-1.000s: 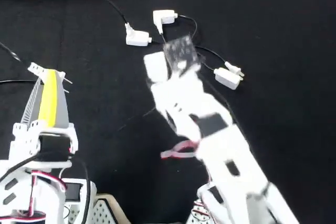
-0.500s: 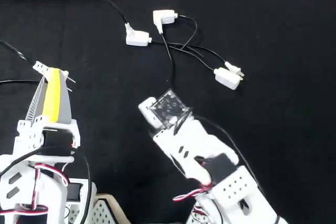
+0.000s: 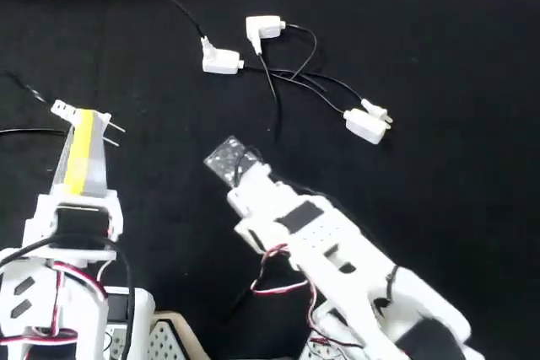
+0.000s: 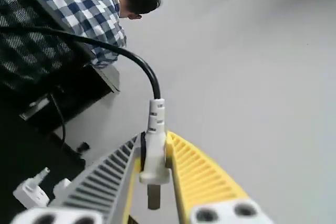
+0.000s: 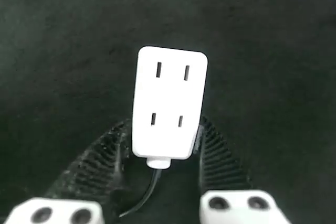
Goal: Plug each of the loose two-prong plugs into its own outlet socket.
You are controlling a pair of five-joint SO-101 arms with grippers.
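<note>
My left gripper point(image 3: 82, 120), with one yellow and one grey finger, is shut on a white two-prong plug point(image 4: 153, 153) and holds it raised at the table's left, prongs point(image 3: 113, 128) pointing right. Its black cable point(image 4: 134, 61) trails away. My right gripper point(image 3: 233, 168) is opening around a white outlet block point(image 5: 169, 103) with two pairs of slots, low over the middle of the black table. Three white outlet blocks with plugs in or by them lie farther back: one point(image 3: 221, 61), another point(image 3: 264, 27), and a third point(image 3: 364, 124) to the right.
Black cables point(image 3: 291, 73) run tangled between the outlet blocks at the far middle. The black cloth table point(image 3: 456, 82) has free room on the right. Both arm bases stand at the near edge.
My right arm has drawn back from the far outlet blocks toward the near edge, carrying the outlet block to the table's middle. The left gripper with its plug shifted only slightly.
</note>
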